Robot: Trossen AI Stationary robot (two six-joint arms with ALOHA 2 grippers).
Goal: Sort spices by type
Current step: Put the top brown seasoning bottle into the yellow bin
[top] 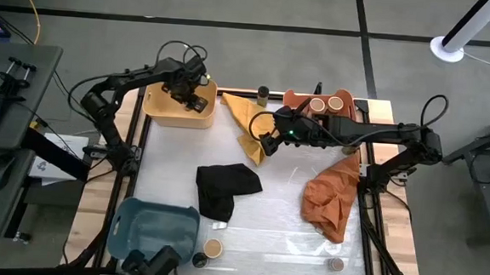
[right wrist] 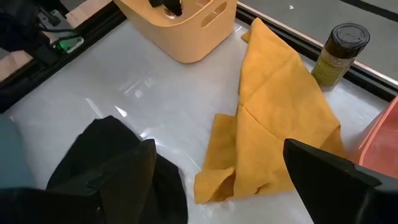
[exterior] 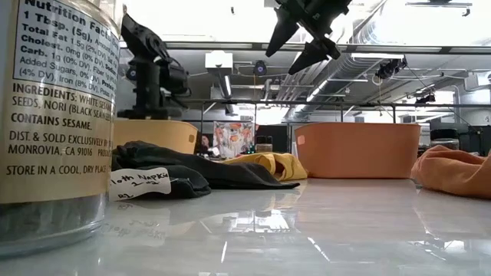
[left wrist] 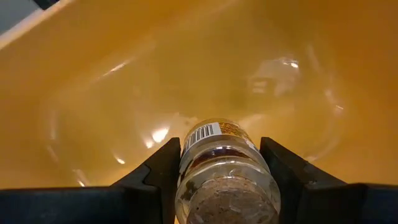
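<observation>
My left gripper (top: 190, 91) reaches down into the yellow bin (top: 157, 108) at the table's far left and is shut on a glass spice jar with a tan lid (left wrist: 227, 202). My right gripper (right wrist: 227, 186) hangs open above the table's middle, over the yellow cloth (right wrist: 280, 118) and beside the black cloth (right wrist: 106, 155), touching nothing. Two tan-lidded jars (top: 317, 104) stand in the salmon bin (top: 292, 98). A dark-lidded jar (right wrist: 341, 53) stands on the table at the far edge. More jars (top: 213, 248) (top: 334, 264) stand near the near edge. My left gripper pinches the jar by its glass body (left wrist: 217, 155), one finger (left wrist: 163, 168) on each side. The fingers come from above into the yellow bin and lie along the jar. Its tan lid faces back toward the wrist. Whether its far end touches the bin's floor cannot be told.
A blue bin (top: 129, 224) sits at the near left corner, and an orange cloth (top: 331, 198) lies at the right. One labelled jar (exterior: 54, 115) stands close before the low camera. Bare tabletop shows between the black and orange cloths.
</observation>
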